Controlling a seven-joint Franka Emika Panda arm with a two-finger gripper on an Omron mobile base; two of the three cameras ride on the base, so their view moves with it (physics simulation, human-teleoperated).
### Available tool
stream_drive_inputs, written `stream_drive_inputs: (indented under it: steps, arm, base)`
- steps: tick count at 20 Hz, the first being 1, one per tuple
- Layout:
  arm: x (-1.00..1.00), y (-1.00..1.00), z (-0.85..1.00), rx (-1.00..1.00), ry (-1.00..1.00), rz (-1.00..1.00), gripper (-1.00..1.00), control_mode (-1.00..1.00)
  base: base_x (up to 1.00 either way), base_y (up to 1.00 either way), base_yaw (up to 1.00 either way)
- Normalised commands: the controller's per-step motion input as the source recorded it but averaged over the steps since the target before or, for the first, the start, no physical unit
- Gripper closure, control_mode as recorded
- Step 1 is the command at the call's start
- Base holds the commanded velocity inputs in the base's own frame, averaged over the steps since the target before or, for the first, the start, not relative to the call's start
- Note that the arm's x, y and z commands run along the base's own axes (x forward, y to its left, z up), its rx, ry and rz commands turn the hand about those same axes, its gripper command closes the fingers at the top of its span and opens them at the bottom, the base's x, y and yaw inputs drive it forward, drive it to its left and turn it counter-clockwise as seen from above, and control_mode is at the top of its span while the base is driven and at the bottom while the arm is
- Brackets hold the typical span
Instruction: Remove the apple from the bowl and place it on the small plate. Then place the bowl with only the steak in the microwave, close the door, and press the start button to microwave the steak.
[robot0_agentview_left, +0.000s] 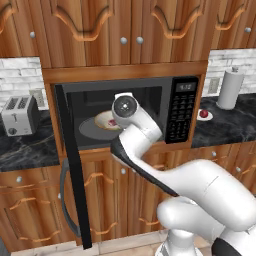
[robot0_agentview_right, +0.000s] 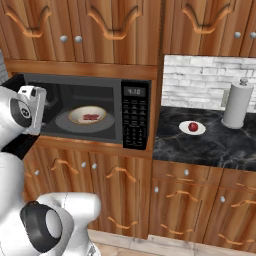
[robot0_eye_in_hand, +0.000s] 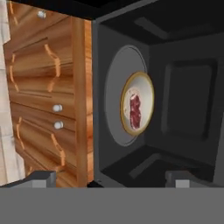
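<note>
The microwave (robot0_agentview_left: 125, 112) stands with its door (robot0_agentview_left: 73, 170) swung wide to the left. On the round grey turntable (robot0_eye_in_hand: 114, 98) inside sits the tan-rimmed bowl (robot0_agentview_left: 106, 121) (robot0_agentview_right: 89, 115) (robot0_eye_in_hand: 137, 104), with only the marbled red steak (robot0_eye_in_hand: 135, 112) (robot0_agentview_right: 91, 117) in it. To the right, on the dark counter, the dark-red apple (robot0_agentview_right: 193, 126) (robot0_agentview_left: 203, 114) rests on the small plate (robot0_agentview_right: 200, 131). My gripper (robot0_eye_in_hand: 111, 180) is just outside the oven's mouth, pointing in at the bowl. It is open and holds nothing, well short of the bowl.
The keypad (robot0_agentview_left: 180, 112) (robot0_agentview_right: 135, 120) is on the microwave's right side. A silver toaster (robot0_agentview_left: 20, 116) is on the left counter and a paper towel roll (robot0_agentview_right: 237, 105) on the right. Wooden cabinets lie above and below.
</note>
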Motion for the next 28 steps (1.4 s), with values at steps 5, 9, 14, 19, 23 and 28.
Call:
stream_drive_inputs:
  steps: [5, 9, 14, 19, 23, 28]
  arm:
    - [-1.00, 0.23, 1.00, -0.01, 0.00, 0.00, -1.00, -1.00]
    - [-1.00, 0.49, 0.93, -0.10, 0.00, 0.00, -1.00, -1.00]
    - [-0.89, 0.72, 0.67, -0.07, 0.01, 0.00, -1.00, -1.00]
    - [-0.23, 0.96, 0.09, -0.04, 0.12, 0.02, -1.00, -1.00]
    - [-0.01, 1.00, -0.31, -0.07, 0.12, 0.06, -1.00, -1.00]
    - [-0.26, 0.54, -0.93, 0.01, 0.04, 0.03, -1.00, -1.00]
  base:
    - [0.00, 0.00, 0.00]
    - [0.00, 0.00, 0.00]
    - [0.00, 0.00, 0.00]
    - [0.00, 0.00, 0.00]
    - [0.00, 0.00, 0.00]
    - [0.00, 0.00, 0.00]
